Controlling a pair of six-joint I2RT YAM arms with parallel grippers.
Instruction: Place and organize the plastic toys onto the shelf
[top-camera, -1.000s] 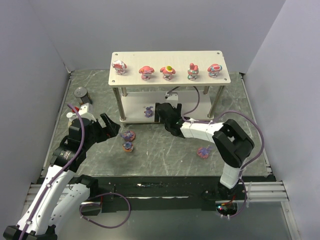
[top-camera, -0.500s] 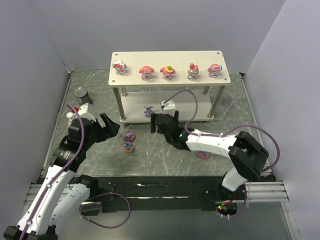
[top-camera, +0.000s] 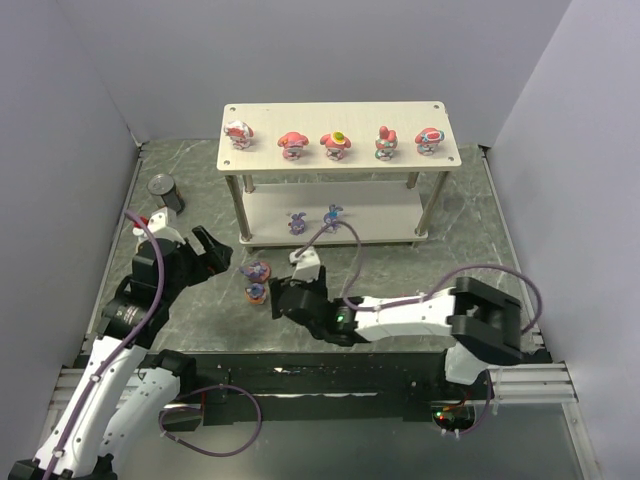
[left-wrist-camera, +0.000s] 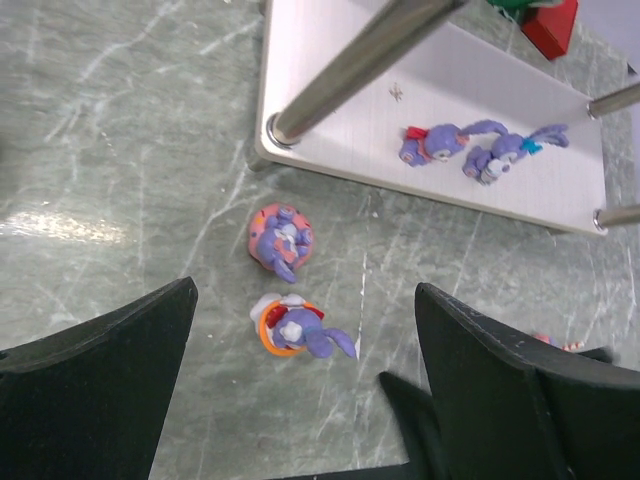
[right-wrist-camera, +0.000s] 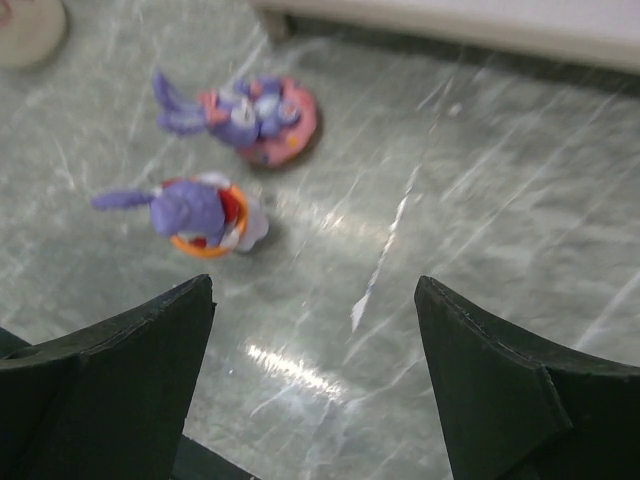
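Observation:
The shelf (top-camera: 340, 160) stands at the back with several pink and red plastic toys (top-camera: 335, 144) in a row on its top board. Two purple rabbit-eared toys (top-camera: 297, 222) (left-wrist-camera: 435, 143) rest on the lower board (left-wrist-camera: 330, 110). Two more purple toys sit on the table before it, one on a pink base (left-wrist-camera: 279, 236) (right-wrist-camera: 255, 112) and one in an orange ring (left-wrist-camera: 295, 328) (right-wrist-camera: 200, 215). My left gripper (top-camera: 215, 250) (left-wrist-camera: 305, 295) hovers open to the left of the two table toys. My right gripper (top-camera: 278, 298) (right-wrist-camera: 315, 282) is open and empty, low and just right of that pair.
A dark tin can (top-camera: 163, 186) stands at the far left of the table. A red block (left-wrist-camera: 550, 20) shows behind the shelf. A pale round object (right-wrist-camera: 30, 25) lies at the right wrist view's top left corner. Grey walls close in three sides.
The right arm pulled back from the lower board, where a second purple toy now shows, and swung left and forward to the two table toys. The left arm shifted slightly.

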